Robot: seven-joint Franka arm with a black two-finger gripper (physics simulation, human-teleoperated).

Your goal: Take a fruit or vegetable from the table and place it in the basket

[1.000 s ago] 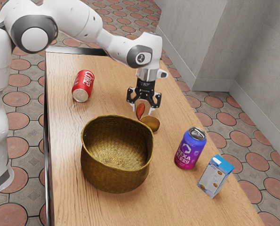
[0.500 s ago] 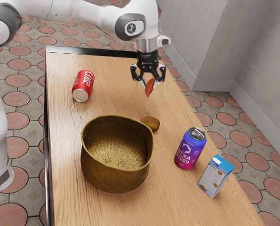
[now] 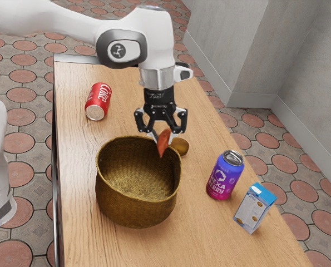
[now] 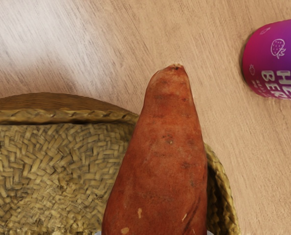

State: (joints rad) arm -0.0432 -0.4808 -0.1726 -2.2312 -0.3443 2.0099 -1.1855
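Note:
My gripper is shut on a reddish-brown sweet potato, which hangs tip-down over the basket's far rim in the exterior view. The woven basket stands upright on the table. In the wrist view the sweet potato reaches up from the lower edge, covering part of the basket's rim; the woven interior is visible beside it.
A brown rounded object lies on the table just behind the basket. A purple-blue can and a small carton stand toward the exterior view's right. A red can lies on the table at the far left.
The sweet potato was lifted from near the brown object, and my gripper has since carried it toward the exterior view's left and nearer the camera, to the basket's rim.

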